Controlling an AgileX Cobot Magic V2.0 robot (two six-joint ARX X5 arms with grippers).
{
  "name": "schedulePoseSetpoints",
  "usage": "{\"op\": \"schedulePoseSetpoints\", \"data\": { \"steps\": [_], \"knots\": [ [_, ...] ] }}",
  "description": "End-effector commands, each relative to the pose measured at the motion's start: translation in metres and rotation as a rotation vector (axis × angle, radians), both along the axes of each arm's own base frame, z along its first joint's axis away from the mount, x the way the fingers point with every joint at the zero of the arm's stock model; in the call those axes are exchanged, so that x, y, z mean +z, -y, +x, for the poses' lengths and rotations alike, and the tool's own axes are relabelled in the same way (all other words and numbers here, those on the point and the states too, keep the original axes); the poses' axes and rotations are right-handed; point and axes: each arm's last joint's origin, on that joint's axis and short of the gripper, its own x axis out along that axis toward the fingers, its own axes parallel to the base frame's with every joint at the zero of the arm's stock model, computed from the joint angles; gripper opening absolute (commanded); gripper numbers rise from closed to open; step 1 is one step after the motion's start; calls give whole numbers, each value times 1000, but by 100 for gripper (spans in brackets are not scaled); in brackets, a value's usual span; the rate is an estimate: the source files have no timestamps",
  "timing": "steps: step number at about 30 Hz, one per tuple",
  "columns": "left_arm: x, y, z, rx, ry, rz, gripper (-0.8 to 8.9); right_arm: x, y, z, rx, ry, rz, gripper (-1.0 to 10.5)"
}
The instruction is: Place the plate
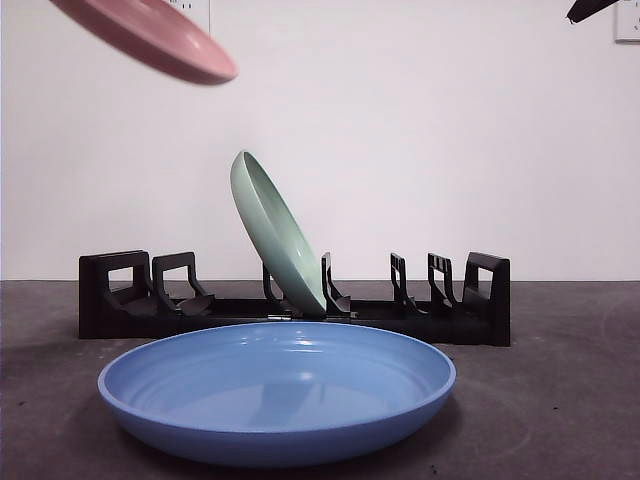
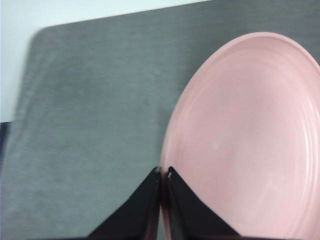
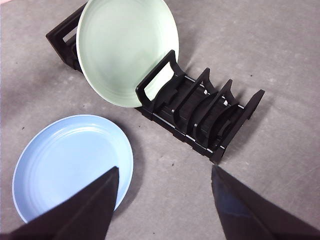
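Left hand (image 2: 163, 175) pinches the pink plate (image 2: 250, 140) high above the tabletop (image 1: 560, 400). Right hand (image 3: 165, 172) hangs spread above the black dish rack (image 3: 200, 107)

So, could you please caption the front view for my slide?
Pink plate held aloft; green plate leaning in rack; blue plate flat.

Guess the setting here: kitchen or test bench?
Probably a lab test bench, not a kitchen: a bare grey table against a plain white wall, with only a black slotted dish rack and plates set out, and the left gripper holding a pink plate aloft.
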Motion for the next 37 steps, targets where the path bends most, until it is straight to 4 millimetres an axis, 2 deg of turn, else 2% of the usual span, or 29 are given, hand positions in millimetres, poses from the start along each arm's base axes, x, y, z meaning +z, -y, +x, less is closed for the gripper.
{"op": "schedulePoseSetpoints", "data": {
  "steps": [1, 6, 11, 13, 19, 23, 29, 37],
  "knots": [
    [-4, -1, -12, -37, -63, -52, 8, 1, -2, 1, 11, 6, -2, 285],
    [-30, -5, -31, -90, -180, -104, 8, 1, -2, 1, 11, 5, -3, 284],
    [-69, -8, -48, -123, -325, -128, 7, 1, -2, 1, 11, 5, -3, 284],
    [-82, -9, -53, -132, -326, -154, 7, 1, -2, 1, 11, 5, -3, 284],
    [-116, -5, -71, -207, -264, -377, 8, 1, -2, 1, 11, 5, -3, 285],
    [-146, -3, -80, -221, -271, -465, 7, 1, -2, 1, 11, 3, -4, 285],
    [-197, 3, -83, -212, -305, -521, 7, 1, -2, 1, 11, 1, -4, 285],
    [-236, 15, -68, -207, -315, -637, 7, 1, -2, 1, 11, -1, -5, 284]
  ]
}}
